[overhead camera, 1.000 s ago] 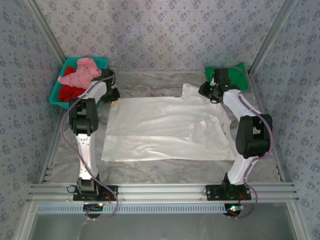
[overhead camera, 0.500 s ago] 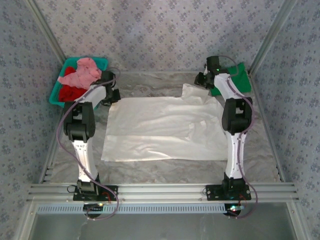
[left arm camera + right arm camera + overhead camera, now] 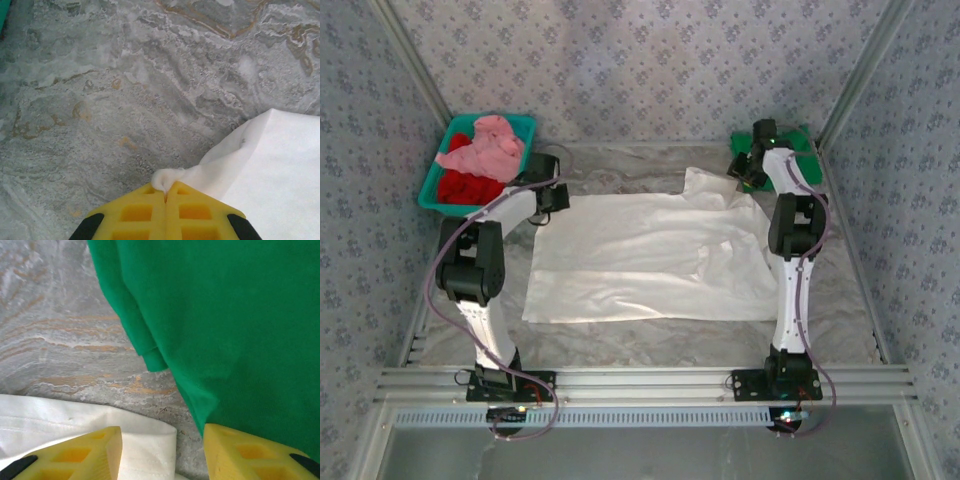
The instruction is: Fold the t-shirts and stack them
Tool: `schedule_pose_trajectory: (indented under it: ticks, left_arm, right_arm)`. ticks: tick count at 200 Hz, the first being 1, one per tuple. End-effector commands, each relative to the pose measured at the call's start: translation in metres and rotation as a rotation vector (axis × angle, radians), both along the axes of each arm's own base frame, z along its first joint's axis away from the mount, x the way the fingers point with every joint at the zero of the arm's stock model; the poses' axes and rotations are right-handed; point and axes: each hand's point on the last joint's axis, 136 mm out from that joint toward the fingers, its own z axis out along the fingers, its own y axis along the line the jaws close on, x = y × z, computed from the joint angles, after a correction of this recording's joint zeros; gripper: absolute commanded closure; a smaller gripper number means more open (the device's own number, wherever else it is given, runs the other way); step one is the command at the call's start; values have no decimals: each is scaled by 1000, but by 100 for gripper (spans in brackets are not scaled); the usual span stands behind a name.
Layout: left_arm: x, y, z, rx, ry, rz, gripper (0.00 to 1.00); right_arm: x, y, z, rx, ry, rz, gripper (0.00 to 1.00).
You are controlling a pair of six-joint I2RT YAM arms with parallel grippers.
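The large cream-white t-shirt [image 3: 650, 260] lies spread flat on the table. My left gripper [image 3: 553, 198] is at its far left corner. In the left wrist view the yellow fingers [image 3: 135, 212] are shut on a small bunch of the white cloth [image 3: 167, 177]; the shirt [image 3: 275, 170] trails off to the right. My right gripper [image 3: 751, 171] hovers at the far right, beside the green t-shirt [image 3: 800, 145]. It stands open [image 3: 162, 447] over the white sleeve hem [image 3: 147, 447], with its right finger at the edge of the green t-shirt [image 3: 225, 315].
A teal bin [image 3: 432, 185] at the far left holds a pink t-shirt [image 3: 485, 148] and a red t-shirt [image 3: 460, 188]. Metal frame posts and papered walls close in the marbled table [image 3: 650, 340] on three sides.
The right arm has straightened and its gripper moved down beside the green t-shirt, jaws widening. The left gripper shifted slightly right and nearer at the shirt's corner.
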Motion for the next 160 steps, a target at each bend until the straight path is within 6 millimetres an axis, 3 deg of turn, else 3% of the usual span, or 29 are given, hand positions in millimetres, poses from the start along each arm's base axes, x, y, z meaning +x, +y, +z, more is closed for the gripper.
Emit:
schedule_pose_trajectory:
  ticks: [1,81,116,129,141,160]
  left_arm:
    - [4,3,24,19,-66,-4,100]
    - [5,4,23,18,-72,5,100]
    - [6,4,24,11,-76,7,100]
    - [6,5,24,11,-77,6,100]
    - [7,7,24,8,-82,13,100]
    - [9,7,27,-19,-98,11,100]
  right_arm:
    - [0,10,-9,39,33,-10,52]
    - [8,21,-35,102,41,-12,57]
    - [10,23,-38,104,31,-21,71]
    - [11,23,-37,99,28,-22,80]
    - [12,22,-32,88,16,-23,89]
    - [16,28,-11,61,-36,9,95]
